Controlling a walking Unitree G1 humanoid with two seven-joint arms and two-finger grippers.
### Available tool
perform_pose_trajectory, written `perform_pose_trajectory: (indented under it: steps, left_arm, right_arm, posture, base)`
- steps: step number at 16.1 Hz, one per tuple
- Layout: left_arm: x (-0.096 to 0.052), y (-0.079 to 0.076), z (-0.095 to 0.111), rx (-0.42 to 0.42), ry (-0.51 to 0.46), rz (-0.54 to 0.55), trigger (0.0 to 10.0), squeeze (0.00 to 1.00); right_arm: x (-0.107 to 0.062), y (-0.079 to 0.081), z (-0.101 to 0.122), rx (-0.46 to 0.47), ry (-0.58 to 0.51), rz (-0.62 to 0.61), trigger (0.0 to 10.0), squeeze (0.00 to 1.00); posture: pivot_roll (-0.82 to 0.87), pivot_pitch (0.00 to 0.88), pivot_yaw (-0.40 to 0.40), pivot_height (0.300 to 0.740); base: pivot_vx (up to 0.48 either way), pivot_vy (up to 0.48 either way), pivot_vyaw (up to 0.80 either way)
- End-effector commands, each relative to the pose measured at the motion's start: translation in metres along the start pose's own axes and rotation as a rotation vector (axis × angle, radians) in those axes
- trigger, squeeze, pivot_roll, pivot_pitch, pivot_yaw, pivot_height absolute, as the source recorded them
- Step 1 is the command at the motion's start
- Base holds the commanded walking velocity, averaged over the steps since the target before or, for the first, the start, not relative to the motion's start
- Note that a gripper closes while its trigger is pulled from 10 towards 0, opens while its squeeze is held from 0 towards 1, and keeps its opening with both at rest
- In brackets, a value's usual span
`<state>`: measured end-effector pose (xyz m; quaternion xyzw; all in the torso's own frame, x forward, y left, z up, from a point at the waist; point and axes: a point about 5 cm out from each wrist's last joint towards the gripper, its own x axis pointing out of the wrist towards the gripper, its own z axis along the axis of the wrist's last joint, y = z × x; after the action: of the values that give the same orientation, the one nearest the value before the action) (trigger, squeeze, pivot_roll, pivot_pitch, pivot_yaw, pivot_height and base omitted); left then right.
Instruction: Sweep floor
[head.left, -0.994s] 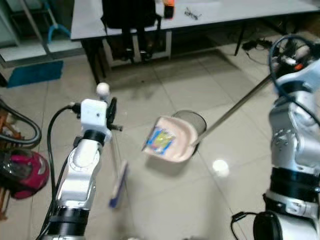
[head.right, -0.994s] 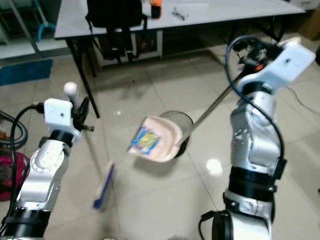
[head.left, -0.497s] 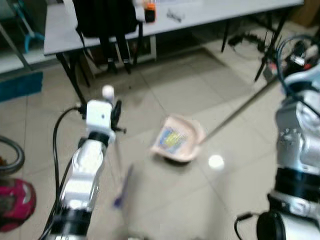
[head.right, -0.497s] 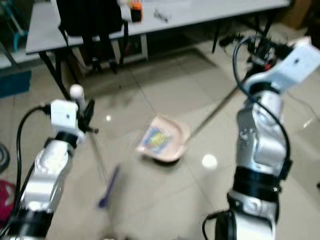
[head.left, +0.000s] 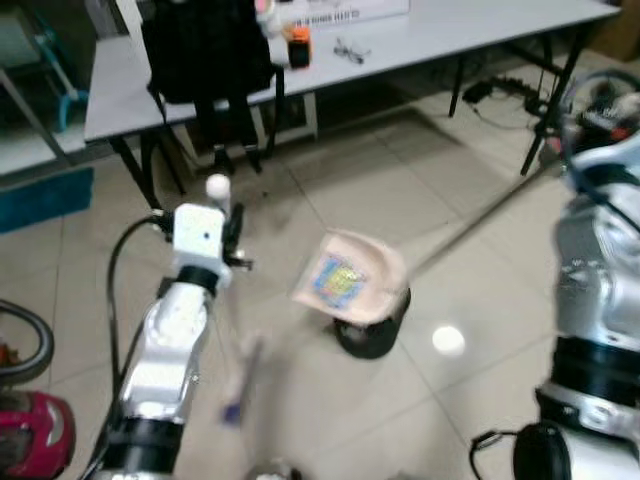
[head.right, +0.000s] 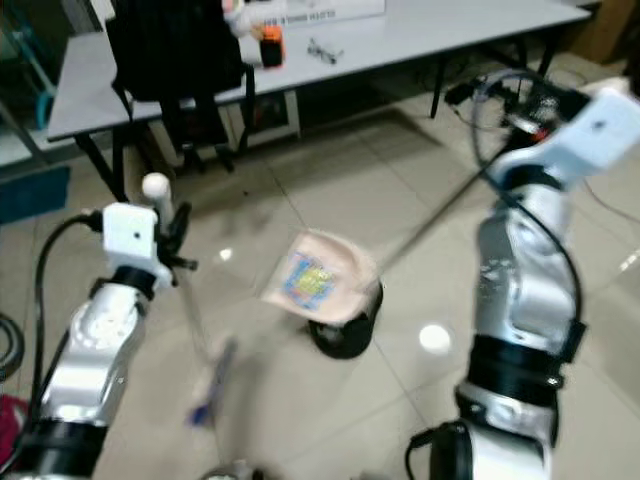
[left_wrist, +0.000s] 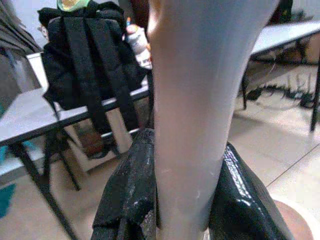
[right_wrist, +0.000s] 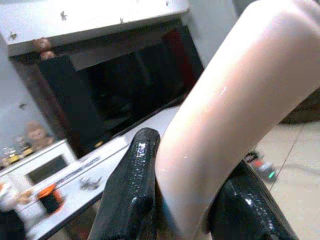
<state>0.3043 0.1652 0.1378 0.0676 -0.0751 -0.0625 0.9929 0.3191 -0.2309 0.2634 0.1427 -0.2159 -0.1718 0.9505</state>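
My right gripper (right_wrist: 185, 200) clamps the dustpan (head.left: 350, 278) handle, holding the pan over the black bin (head.left: 371, 332) on the floor with its litter still in it, while my left gripper (left_wrist: 182, 200) clamps the broom (head.left: 236, 375) upright, clear of the bin.
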Motion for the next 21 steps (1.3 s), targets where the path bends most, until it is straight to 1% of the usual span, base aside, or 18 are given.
perform_pose_trajectory:
  steps: [1,3,7,9,13,14,15,17,18,19,21]
  left_arm:
    - [0.001,0.010,0.005,0.028,-0.015,0.022,10.0,0.00]
    - [0.001,0.010,0.005,0.035,-0.015,0.024,10.0,0.00]
    - [0.000,0.011,0.005,0.033,-0.016,0.033,10.0,0.00]
    - [0.000,0.011,0.005,0.032,-0.016,0.035,10.0,0.00]
    - [0.000,0.012,0.005,0.034,-0.016,0.040,10.0,0.00]
    - [0.001,0.012,0.005,0.034,-0.016,0.039,10.0,0.00]
    - [0.001,0.012,0.005,0.034,-0.016,0.038,10.0,0.00]
    - [0.001,0.012,0.004,0.036,-0.016,0.036,10.0,0.00]
    - [0.001,0.012,0.004,0.037,-0.017,0.036,10.0,0.00]
    - [0.001,0.012,0.004,0.040,-0.018,0.037,10.0,0.00]
    - [0.001,0.012,0.004,0.041,-0.018,0.037,10.0,0.00]
  right_arm:
    - [0.000,0.014,0.011,0.061,-0.057,0.039,10.0,0.00]
    - [0.001,0.012,0.012,0.060,-0.060,0.035,10.0,0.00]
    - [0.003,0.008,0.014,0.027,-0.076,0.039,10.0,0.00]
    - [0.005,0.011,0.014,0.005,-0.093,0.070,10.0,0.00]
    - [0.006,0.030,0.015,-0.099,-0.164,0.228,10.0,0.00]
    - [0.005,0.037,0.012,-0.141,-0.182,0.279,10.0,0.00]
    - [0.004,0.042,0.010,-0.162,-0.193,0.314,10.0,0.00]
    - [-0.003,0.059,-0.004,-0.215,-0.237,0.437,10.0,0.00]
    - [-0.005,0.062,-0.009,-0.225,-0.248,0.465,10.0,0.00]
    - [-0.011,0.069,-0.018,-0.245,-0.266,0.524,10.0,0.00]
    - [-0.015,0.074,-0.022,-0.267,-0.282,0.565,10.0,0.00]
  posture:
    - [-0.02,0.072,0.064,0.740]
    - [-0.02,0.073,0.065,0.740]
    - [-0.03,0.073,0.065,0.740]
    - [-0.03,0.071,0.065,0.740]
    - [-0.03,0.070,0.064,0.740]
    - [-0.02,0.060,0.064,0.740]
    - [-0.02,0.058,0.065,0.740]
    - [-0.02,0.057,0.065,0.740]
    - [-0.02,0.055,0.063,0.740]
    - [-0.02,0.055,0.063,0.740]
    - [-0.01,0.054,0.061,0.740]
  base:
    - [0.000,0.000,0.00]
    - [0.000,0.000,0.00]
    - [0.000,0.000,0.00]
    - [0.000,0.000,0.00]
    - [0.000,0.000,0.00]
    - [0.000,0.000,0.00]
    - [0.000,0.000,0.00]
    - [0.000,0.000,0.00]
    - [0.000,0.000,0.00]
    - [0.000,0.000,0.00]
    - [0.000,0.000,0.00]
